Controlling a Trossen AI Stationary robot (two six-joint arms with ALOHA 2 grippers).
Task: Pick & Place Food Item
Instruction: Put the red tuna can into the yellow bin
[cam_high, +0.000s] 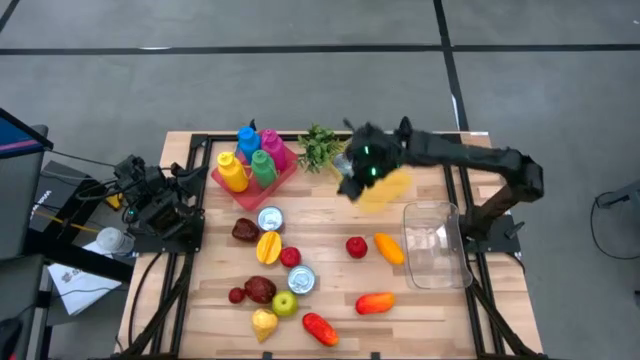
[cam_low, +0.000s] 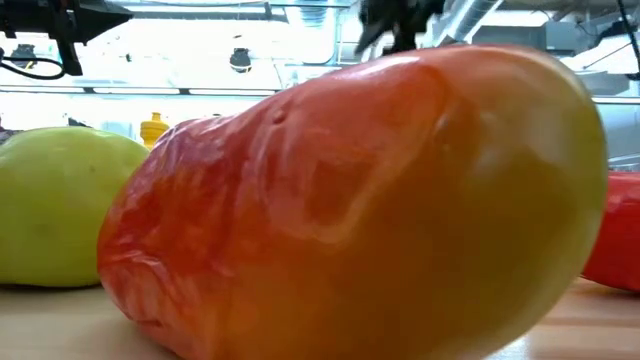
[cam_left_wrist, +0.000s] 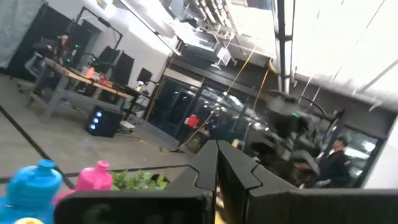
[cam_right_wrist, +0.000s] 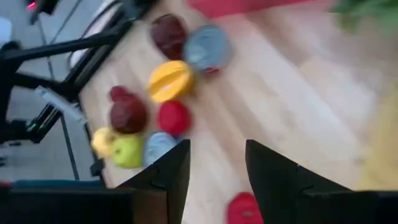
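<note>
High view: the right gripper (cam_high: 362, 180) hangs over the back middle of the bench (cam_high: 440, 310), and a blurred yellow tray (cam_high: 384, 189) sits right at its tip. Whether the gripper grasps it or has let go, I cannot tell from here. Right wrist view shows the two fingers (cam_right_wrist: 169, 171) parted with bare wood between them, nothing between the tips. Just beyond the gripper stands a green plant (cam_high: 320, 147), and past that a red tray (cam_high: 285, 172) of coloured bottles. To the gripper's outer side, close by, sits a clear bin (cam_high: 436, 244). Nearer the front from the gripper lie a red apple (cam_high: 356, 247), an orange piece (cam_high: 389, 248) and a red-orange pepper (cam_high: 374, 302). Farther off toward the other arm are a yellow half fruit (cam_high: 268, 246), two tins (cam_high: 270, 219) and a green apple (cam_high: 285, 303). The left gripper (cam_left_wrist: 217, 180) is clenched, parked at the bench's left edge, well away from the right gripper.
</note>
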